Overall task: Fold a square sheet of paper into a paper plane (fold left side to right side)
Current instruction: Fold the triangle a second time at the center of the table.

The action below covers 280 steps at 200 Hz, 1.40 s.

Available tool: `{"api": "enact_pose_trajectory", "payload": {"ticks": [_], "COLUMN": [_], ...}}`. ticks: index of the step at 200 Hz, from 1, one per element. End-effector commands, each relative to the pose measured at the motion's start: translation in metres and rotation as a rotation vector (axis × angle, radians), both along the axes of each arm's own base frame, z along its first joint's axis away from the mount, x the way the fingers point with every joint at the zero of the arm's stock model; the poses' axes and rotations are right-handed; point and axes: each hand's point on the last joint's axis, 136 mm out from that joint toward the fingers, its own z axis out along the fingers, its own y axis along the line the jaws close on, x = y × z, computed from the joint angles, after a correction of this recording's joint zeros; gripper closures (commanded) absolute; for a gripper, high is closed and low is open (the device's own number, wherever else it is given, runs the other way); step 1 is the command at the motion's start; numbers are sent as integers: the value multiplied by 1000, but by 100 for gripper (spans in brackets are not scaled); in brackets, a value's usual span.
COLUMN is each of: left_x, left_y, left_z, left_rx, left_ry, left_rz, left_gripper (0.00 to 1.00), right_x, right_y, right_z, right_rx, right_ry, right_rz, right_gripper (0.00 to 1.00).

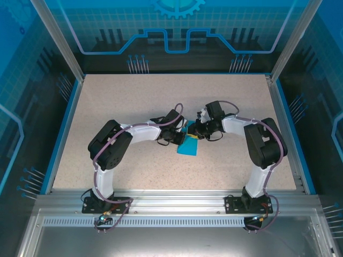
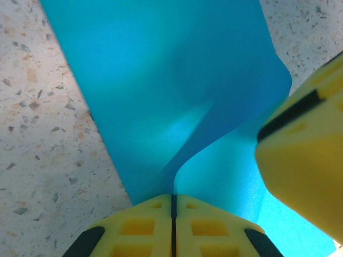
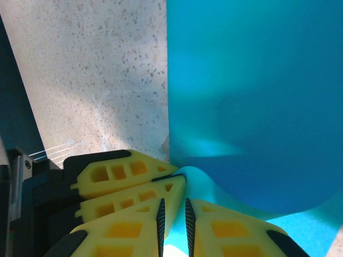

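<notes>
nothing on this rig i can actually read as text. the closest thing to a marking is the gear graphic (image 1: pixel 177 6) and the circuit-style lines printed on the see-through blue back panel (image 1: pixel 177 32). the table (image 1: pixel 134 101) is a beige speckled top, kind of terrazzo looking, with a blue border (image 1: pixel 64 128) round it. a slotted aluminium rail (image 1: pixel 171 201) runs along the near edge where both arms are bolted down, and more tinted blue panels close in the sides. the square sheet of paper (image 1: pixel 187 147) is around the middle of the table, right between the two wrists, bright blue and plain. part of it lies flat on the table and part is lifted into a soft curl. the left pincer (image 2: pixel 173 197) is closed all the way, yellow fingers pressed together, with a raised ridge of the sheet running into the seam, so it's pinching the paper. the right pincer (image 3: pixel 174 206) sits just beside it, its jaws only a thin slit apart, and the paper's curled edge dips down into that slit, but it isn't clamped on the sheet.
</notes>
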Motion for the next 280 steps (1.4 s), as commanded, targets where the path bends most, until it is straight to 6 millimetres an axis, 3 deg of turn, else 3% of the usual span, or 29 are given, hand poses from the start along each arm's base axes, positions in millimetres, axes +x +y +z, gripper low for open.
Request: {"api": "enact_pose_trajectory", "payload": {"ticks": [1, 95, 213, 280], "left_x": [0, 2, 6, 7], "left_y": [5, 7, 9, 11], "left_z": [-12, -12, -8, -5], "left_rx": [23, 36, 65, 76], "left_ry": [19, 11, -6, -12], "left_rz": [1, 4, -2, 2], "left_gripper": [91, 91, 91, 87], "right_x": [1, -3, -7, -15], "right_y": [4, -2, -10, -23], "right_z": [-8, -30, -35, -50], "right_rx": [-24, -79, -130, -201], "right_ry": [8, 34, 32, 73], "right_rz": [13, 26, 33, 24], "right_gripper": [80, 80, 79, 79]}}
